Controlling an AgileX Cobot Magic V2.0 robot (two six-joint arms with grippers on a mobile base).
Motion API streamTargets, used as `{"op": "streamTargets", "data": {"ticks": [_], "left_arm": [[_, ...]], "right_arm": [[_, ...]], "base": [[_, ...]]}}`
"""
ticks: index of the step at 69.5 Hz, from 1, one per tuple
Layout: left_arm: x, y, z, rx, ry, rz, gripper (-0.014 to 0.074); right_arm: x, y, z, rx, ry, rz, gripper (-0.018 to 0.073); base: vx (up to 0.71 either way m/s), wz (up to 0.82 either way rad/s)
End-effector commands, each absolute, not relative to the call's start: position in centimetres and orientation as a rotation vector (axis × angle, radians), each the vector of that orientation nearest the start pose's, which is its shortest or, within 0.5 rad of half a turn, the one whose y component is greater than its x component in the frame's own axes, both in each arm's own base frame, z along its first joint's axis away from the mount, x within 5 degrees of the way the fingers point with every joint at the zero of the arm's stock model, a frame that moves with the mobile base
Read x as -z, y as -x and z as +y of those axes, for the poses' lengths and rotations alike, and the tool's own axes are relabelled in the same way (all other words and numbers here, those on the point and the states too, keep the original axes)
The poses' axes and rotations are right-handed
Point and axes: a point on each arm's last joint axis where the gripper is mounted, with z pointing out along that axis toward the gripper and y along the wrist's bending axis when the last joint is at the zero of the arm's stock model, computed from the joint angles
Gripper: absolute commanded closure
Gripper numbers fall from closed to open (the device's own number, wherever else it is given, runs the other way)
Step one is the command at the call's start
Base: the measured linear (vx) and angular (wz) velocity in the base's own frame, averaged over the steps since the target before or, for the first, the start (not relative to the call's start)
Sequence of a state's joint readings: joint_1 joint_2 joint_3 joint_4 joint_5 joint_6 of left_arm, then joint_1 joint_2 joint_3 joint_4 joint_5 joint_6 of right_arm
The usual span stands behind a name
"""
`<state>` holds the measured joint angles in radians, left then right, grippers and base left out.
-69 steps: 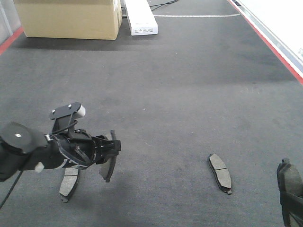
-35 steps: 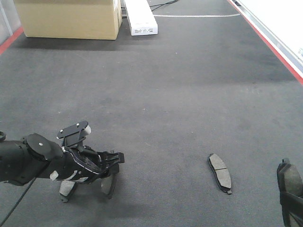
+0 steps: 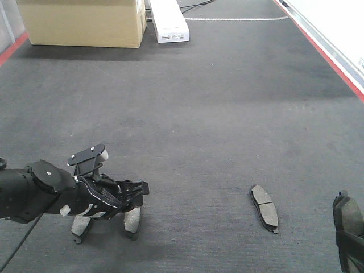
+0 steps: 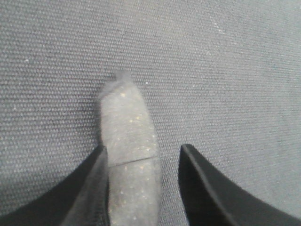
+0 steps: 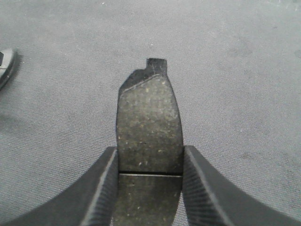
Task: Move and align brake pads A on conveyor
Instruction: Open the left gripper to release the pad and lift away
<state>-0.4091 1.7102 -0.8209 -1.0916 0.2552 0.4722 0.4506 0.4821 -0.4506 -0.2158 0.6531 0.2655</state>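
Observation:
On the dark grey conveyor, one brake pad lies flat just under my left gripper. In the left wrist view this pad lies on the belt between the fingers of the left gripper, which is open. Its left finger is beside the pad and its right finger stands apart from it. A second pad is partly hidden behind the left arm. A third pad lies alone at the right. At the bottom right my right gripper is shut on a fourth pad.
A cardboard box and a white box stand at the far end of the belt. A red stripe and a white panel mark the right edge. Another red stripe runs along the far left.
My left gripper came down with its pad, which went from on edge to flat on the belt beside the other pad. The jaws opened off it. The right arm stayed still.

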Motion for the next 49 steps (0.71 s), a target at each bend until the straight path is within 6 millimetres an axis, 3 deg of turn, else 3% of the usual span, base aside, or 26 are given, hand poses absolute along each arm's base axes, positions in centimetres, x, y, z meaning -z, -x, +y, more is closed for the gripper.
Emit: {"op": "streamTargets", "data": {"ticks": [1, 12, 24, 32, 45, 49], "left_arm": [[-18.3, -29.1, -15.0, 0.727, 0.162, 2.521, 0.0227], [-18.8, -29.0, -14.9, 0.729, 0.151, 2.505, 0.0226], [-21.7, -28.2, -14.5, 0.673, -0.044, 2.41, 0.0264], [-24.4, -27.2, -13.9, 0.639, -0.143, 2.325, 0.036], [-28.5, -24.8, -12.7, 0.565, -0.296, 2.209, 0.0596], [-29.2, -24.1, -12.3, 0.534, -0.343, 2.201, 0.0605]], "right_arm": [[-29.0, -9.2, 3.1, -0.189, 0.313, 2.022, 0.0417], [-29.0, -9.2, 3.1, -0.189, 0.313, 2.022, 0.0417], [-29.0, -9.2, 3.1, -0.189, 0.313, 2.022, 0.0417], [-29.0, -9.2, 3.1, -0.189, 0.313, 2.022, 0.0417], [-29.0, -9.2, 3.1, -0.189, 0.313, 2.022, 0.0417], [-29.0, -9.2, 3.1, -0.189, 0.313, 2.022, 0.0417]], "base": [[0.0, 0.0], [0.0, 0.0], [0.0, 0.0], [0.0, 0.0], [0.0, 0.0], [0.0, 0.0]]}}
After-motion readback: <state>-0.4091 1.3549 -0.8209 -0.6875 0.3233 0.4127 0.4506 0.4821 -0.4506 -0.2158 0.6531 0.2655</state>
